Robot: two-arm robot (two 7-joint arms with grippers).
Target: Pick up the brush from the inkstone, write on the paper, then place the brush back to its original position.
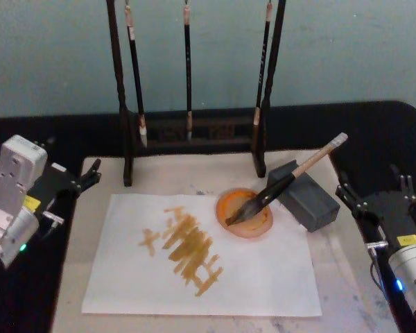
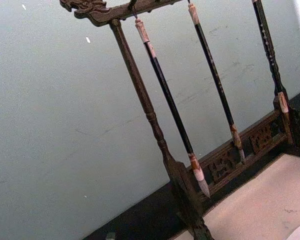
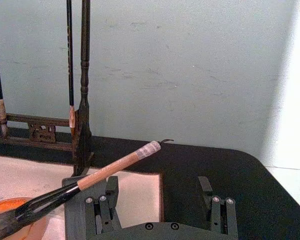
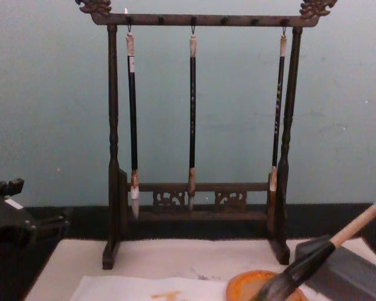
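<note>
The brush (image 1: 286, 178) lies slanted, its dark bristles in the orange inkstone (image 1: 260, 225) and its black section propped on a grey block (image 1: 312, 201); the white end cap points back right. The same brush (image 3: 102, 173) crosses just ahead of my right gripper (image 3: 160, 200), whose jaws are open and hold nothing. The white paper (image 1: 263, 277) lies on the beige mat and carries orange-brown strokes. My right gripper (image 1: 373, 186) rests to the right of the block, apart from the brush. At the mat's left edge my left gripper (image 1: 71, 165) sits open and holds nothing.
A dark wooden rack (image 1: 194, 132) stands along the back of the mat with three thin black brushes (image 4: 192, 113) hanging from it. The beige mat (image 1: 159, 177) lies on a black table. A pale green wall closes the back.
</note>
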